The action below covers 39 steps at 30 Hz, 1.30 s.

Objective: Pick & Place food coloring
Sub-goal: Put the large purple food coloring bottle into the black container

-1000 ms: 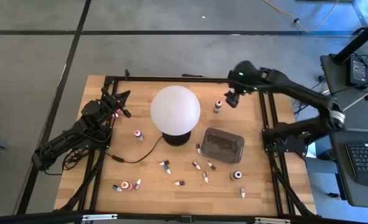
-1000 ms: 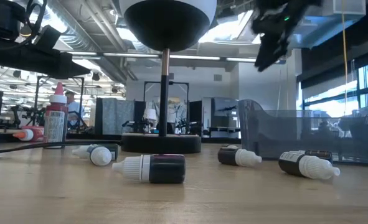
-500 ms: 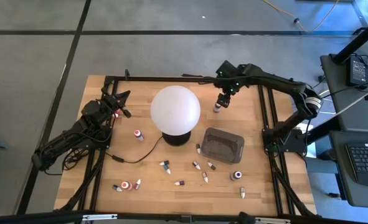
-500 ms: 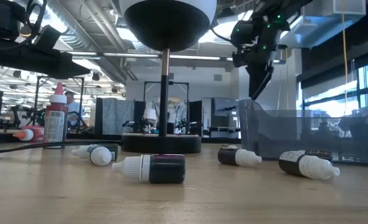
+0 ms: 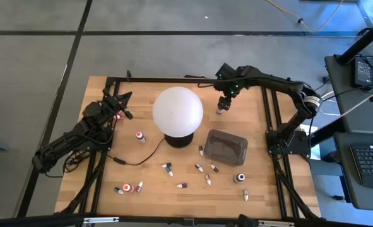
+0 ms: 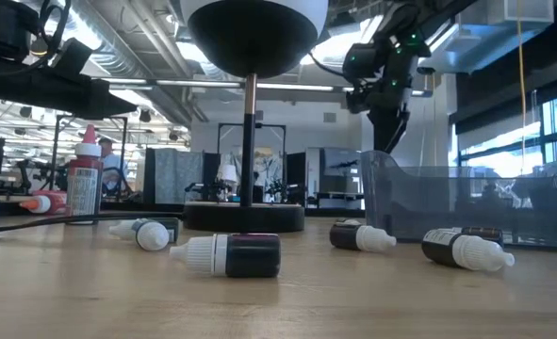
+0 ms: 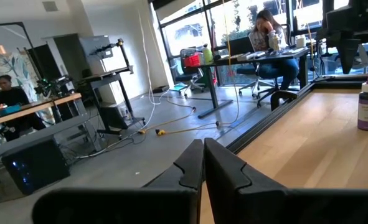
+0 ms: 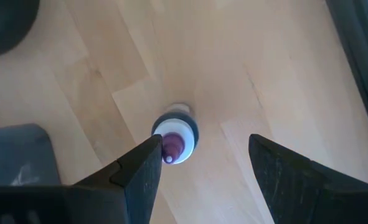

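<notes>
A small upright food coloring bottle with a purple tip stands on its base on the wooden table, at the far side, right of the white globe lamp. My right gripper hangs just above it, pointing steeply down and open. In the right wrist view, its fingers stand on either side of the bottle without touching it. Several more bottles lie on their sides on the near half of the table. My left gripper waits shut at the table's left edge.
A dark translucent tray sits right of the lamp base, near the table's middle. The lamp's cord runs toward the left. Another upright bottle stands left of the lamp. Black frame rails border the table's sides.
My right gripper has gone toward the table's left edge and down, tipping to point more steeply downward. It is still moving slowly above the upright purple-tipped bottle. Its fingers have stayed open. The bottles have not moved.
</notes>
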Available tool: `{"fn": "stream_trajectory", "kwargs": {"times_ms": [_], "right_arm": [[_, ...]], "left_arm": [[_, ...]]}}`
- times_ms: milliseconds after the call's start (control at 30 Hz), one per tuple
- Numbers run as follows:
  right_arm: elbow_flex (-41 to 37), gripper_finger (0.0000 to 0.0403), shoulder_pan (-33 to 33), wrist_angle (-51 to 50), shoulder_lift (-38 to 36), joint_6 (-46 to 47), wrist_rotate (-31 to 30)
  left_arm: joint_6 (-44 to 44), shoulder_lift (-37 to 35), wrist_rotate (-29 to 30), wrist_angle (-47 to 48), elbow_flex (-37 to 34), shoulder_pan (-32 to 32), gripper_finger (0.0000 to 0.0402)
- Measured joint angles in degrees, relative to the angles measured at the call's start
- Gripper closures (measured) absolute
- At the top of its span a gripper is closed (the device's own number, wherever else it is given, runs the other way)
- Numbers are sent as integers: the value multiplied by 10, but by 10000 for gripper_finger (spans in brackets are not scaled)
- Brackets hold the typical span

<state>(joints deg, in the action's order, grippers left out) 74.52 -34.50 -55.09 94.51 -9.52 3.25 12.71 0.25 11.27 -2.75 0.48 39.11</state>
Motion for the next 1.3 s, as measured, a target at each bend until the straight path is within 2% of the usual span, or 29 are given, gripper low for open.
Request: {"fn": "stream_trajectory", "kwargs": {"times_ms": [600, 867, 1300], "right_arm": [[-1, 163, 30, -1, 45, -2, -12], [-1, 163, 30, 0, 46, 0, -49], [-28, 165, 30, 2, 46, 0, -47]], "left_arm": [[0, 0, 0, 0, 0, 0, 392], [0, 0, 0, 0, 0, 0, 390], [0, 0, 0, 0, 0, 0, 392]]}}
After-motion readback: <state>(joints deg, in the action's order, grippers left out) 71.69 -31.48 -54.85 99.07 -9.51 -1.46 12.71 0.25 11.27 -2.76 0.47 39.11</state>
